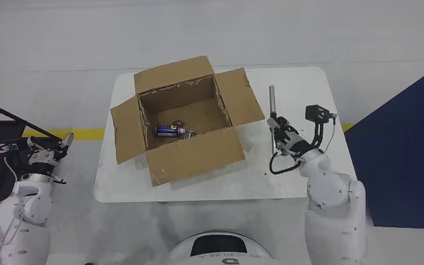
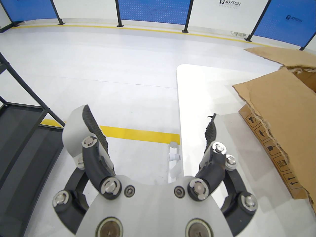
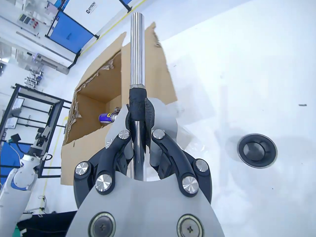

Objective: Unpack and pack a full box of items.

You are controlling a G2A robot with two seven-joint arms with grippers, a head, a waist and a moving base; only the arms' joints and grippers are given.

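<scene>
Open cardboard box [image 1: 199,156] sits mid-frame in the top view on white table [image 1: 298,179] with a blue spray can [image 1: 169,130] lying on its floor, right gripper [image 3: 139,114] right of box pinching chrome rod [image 1: 271,103] at its black-wrapped section, left gripper [image 2: 149,115] spread wide, holding nothing, off table's left edge.

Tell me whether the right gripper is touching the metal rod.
Touching. The right wrist view shows the right gripper shut on the metal rod, clamping its black-wrapped part from both sides with no gap.
</scene>
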